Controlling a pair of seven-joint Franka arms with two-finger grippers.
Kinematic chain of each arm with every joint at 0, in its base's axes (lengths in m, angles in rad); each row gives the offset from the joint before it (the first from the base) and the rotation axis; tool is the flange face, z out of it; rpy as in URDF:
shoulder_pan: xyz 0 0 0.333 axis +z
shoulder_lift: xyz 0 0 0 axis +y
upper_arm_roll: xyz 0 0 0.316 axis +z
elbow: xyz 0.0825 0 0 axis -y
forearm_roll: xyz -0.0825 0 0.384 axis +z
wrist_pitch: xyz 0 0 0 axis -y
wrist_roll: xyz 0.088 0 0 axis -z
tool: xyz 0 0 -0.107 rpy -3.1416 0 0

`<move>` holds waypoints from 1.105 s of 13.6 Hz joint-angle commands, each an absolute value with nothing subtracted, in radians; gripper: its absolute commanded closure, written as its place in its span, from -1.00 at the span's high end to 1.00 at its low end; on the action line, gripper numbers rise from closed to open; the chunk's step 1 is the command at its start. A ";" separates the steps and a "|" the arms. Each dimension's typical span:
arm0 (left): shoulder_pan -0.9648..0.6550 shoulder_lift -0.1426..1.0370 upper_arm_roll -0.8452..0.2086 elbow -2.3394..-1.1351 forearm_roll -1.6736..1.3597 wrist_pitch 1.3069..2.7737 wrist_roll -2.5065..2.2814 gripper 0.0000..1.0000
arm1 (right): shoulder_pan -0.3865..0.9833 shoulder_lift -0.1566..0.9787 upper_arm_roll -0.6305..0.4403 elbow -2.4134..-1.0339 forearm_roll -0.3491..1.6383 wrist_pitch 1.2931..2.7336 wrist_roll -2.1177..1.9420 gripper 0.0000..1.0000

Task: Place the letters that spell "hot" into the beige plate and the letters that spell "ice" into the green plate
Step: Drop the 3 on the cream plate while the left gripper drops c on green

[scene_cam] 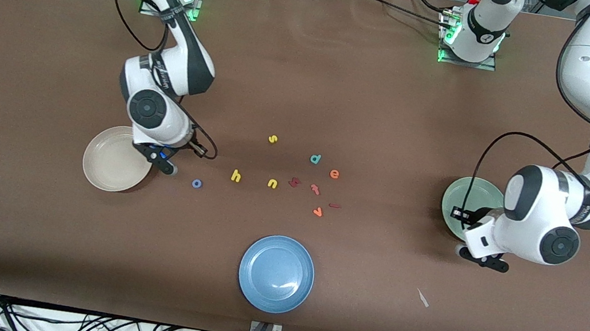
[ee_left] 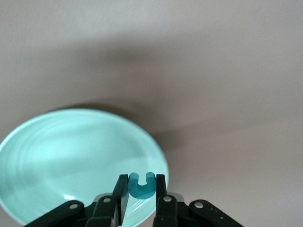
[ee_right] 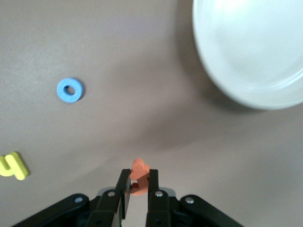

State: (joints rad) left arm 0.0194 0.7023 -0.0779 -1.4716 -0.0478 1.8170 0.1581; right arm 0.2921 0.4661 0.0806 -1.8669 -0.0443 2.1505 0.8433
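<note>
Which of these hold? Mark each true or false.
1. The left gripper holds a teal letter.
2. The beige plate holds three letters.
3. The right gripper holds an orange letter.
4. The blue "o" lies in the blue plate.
1. True: left gripper is shut on the teal "c", over the green plate.
2. False: beige plate holds none.
3. True: right gripper grips the orange "t".
4. False: the "o" lies on the table; blue plate holds nothing.
</note>
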 commanded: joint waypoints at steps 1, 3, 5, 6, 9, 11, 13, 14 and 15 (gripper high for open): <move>0.052 0.710 -0.086 -1.486 -0.006 1.787 0.173 -0.72 | 0.295 0.402 0.002 -1.887 -0.055 2.097 0.578 -1.00; 0.063 0.732 -0.086 -1.502 0.021 1.786 0.164 -0.72 | 0.295 0.396 -0.055 -1.893 -0.055 2.097 0.419 -1.00; 0.093 0.744 -0.086 -1.506 0.021 1.787 0.163 -0.71 | 0.293 0.396 -0.103 -1.894 -0.055 2.105 0.289 -1.00; 0.092 0.749 -0.086 -1.508 0.021 1.787 0.161 -0.71 | 0.293 0.399 -0.126 -1.894 -0.055 2.109 0.229 -1.00; 0.107 0.768 -0.086 -1.516 0.021 1.787 0.163 -0.70 | 0.291 0.408 -0.178 -1.894 -0.049 2.132 0.045 -1.00; 0.121 0.776 -0.087 -1.522 0.012 1.787 0.166 -0.59 | 0.273 0.420 -0.213 -1.894 -0.038 2.173 -0.174 -1.00; 0.123 0.784 -0.087 -1.531 0.012 1.787 0.167 -0.54 | 0.210 0.443 -0.216 -1.893 -0.011 2.223 -0.363 -1.00; 0.130 0.787 -0.087 -1.531 0.012 1.787 0.169 -0.32 | 0.198 0.452 -0.216 -1.893 0.012 2.227 -0.414 -1.00; 0.129 0.787 -0.087 -1.531 0.012 1.787 0.169 0.47 | 0.192 0.453 -0.216 -1.891 0.029 2.227 -0.440 -1.00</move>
State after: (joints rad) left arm 0.1172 0.7908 -0.0774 -1.5252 -0.0019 1.7957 0.1606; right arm 0.2106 0.4497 -0.2213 -1.8825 -0.0097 2.2065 -0.3491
